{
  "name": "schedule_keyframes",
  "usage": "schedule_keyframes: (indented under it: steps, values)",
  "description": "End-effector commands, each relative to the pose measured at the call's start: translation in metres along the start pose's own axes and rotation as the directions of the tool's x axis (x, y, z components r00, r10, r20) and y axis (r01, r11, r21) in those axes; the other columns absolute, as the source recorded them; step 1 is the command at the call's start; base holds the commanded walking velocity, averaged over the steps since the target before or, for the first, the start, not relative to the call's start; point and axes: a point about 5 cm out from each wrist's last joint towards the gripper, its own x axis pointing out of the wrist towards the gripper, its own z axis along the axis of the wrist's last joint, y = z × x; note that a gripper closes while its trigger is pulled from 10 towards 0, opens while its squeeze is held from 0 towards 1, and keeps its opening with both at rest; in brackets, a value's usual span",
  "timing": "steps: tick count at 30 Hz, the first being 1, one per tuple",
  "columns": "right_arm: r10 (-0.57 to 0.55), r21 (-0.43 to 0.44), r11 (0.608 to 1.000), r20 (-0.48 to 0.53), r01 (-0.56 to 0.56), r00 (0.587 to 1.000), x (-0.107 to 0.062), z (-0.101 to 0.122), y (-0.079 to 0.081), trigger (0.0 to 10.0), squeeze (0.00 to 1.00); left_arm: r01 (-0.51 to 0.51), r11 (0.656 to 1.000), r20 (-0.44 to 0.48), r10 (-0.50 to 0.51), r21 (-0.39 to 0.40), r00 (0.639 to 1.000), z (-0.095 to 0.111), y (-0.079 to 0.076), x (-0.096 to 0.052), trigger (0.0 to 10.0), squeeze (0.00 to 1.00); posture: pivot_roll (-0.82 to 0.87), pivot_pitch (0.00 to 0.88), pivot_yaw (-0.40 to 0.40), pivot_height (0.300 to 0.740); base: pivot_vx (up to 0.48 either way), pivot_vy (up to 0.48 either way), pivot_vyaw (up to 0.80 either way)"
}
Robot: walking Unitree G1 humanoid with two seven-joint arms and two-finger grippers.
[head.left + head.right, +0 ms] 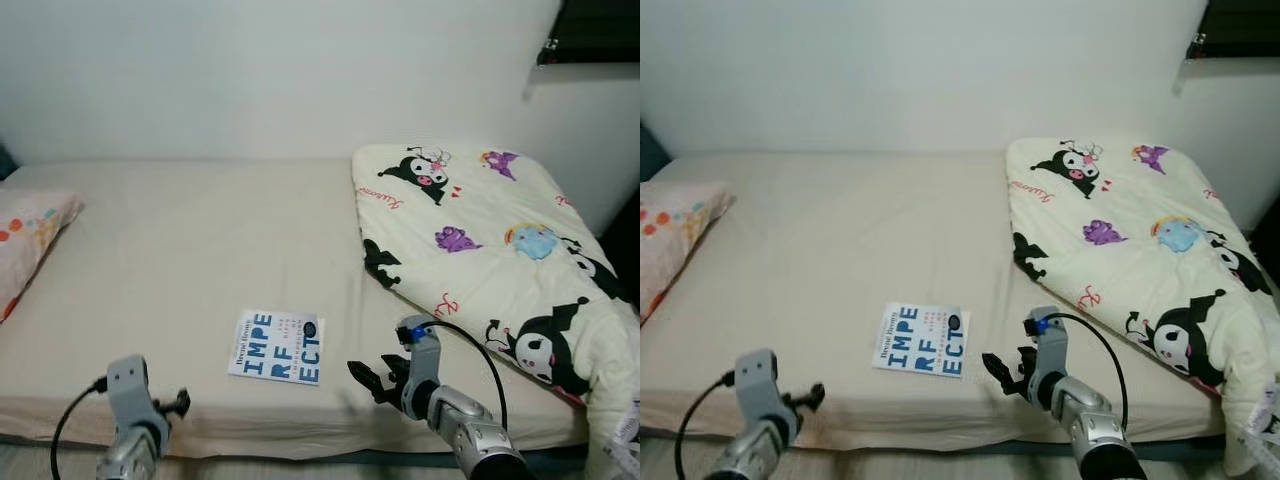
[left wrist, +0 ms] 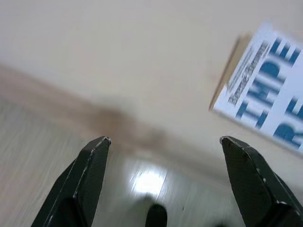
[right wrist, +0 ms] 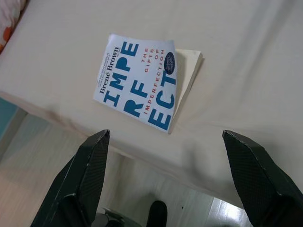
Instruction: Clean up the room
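A white paperback book point(image 1: 277, 346) with large blue letters and thin red print lies flat, cover up, on the beige bed point(image 1: 200, 250), near its front edge. Its cover corner curls up a little. A cream blanket point(image 1: 490, 250) printed with black-and-white cartoon figures lies rumpled over the bed's right end. A pink patterned pillow point(image 1: 30, 240) rests at the left end.

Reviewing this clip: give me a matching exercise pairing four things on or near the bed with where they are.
Things:
1. book
2. pillow
3. cartoon-print quilt
4. right gripper

Places:
A. folded on the bed's right side
B. at the bed's left end
C. flat near the bed's front edge
D. open, hovering just right of the book

Pairs: 1-C, 2-B, 3-A, 4-D
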Motion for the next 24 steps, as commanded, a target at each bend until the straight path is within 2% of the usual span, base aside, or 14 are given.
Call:
schedule_keyframes:
  steps: [1, 9, 18, 24]
  values:
    - [-0.01, 0.025, 1.0, 0.018, 0.009, 1.0, 0.0, 0.001, 0.0, 10.0, 0.0, 0.012, 1.0, 0.017, -0.012, -0.021, 1.0, 0.003, 0.003, 0.0, 10.0, 0.0, -0.14, 0.089, 0.07, 0.653, 0.0, 0.0, 0.0]
    - [0.023, 0.034, 0.999, 0.075, -0.026, 0.997, 0.003, 0.015, 0.003, 10.0, 0.0, 0.082, 0.995, 0.077, -0.078, -0.053, 0.994, 0.012, -0.011, 0.003, 10.0, 0.0, -0.13, 0.08, 0.062, 0.628, 0.0, 0.0, 0.0]
    - [0.026, 0.075, 0.996, 0.177, -0.04, 0.984, 0.007, 0.035, 0.005, 10.0, 0.0, 0.103, 0.992, 0.105, -0.095, -0.067, 0.99, 0.015, -0.013, 0.003, 10.0, 0.0, -0.12, 0.086, 0.071, 0.598, 0.0, 0.0, 0.0]
    - [0.018, 0.152, 0.987, 0.267, -0.061, 0.963, 0.01, 0.053, 0.005, 10.0, 0.0, 0.117, 0.991, 0.125, -0.108, -0.062, 0.986, 0.019, -0.011, 0.003, 10.0, 0.0, -0.09, 0.109, 0.087, 0.578, 0.0, 0.0, 0.0]
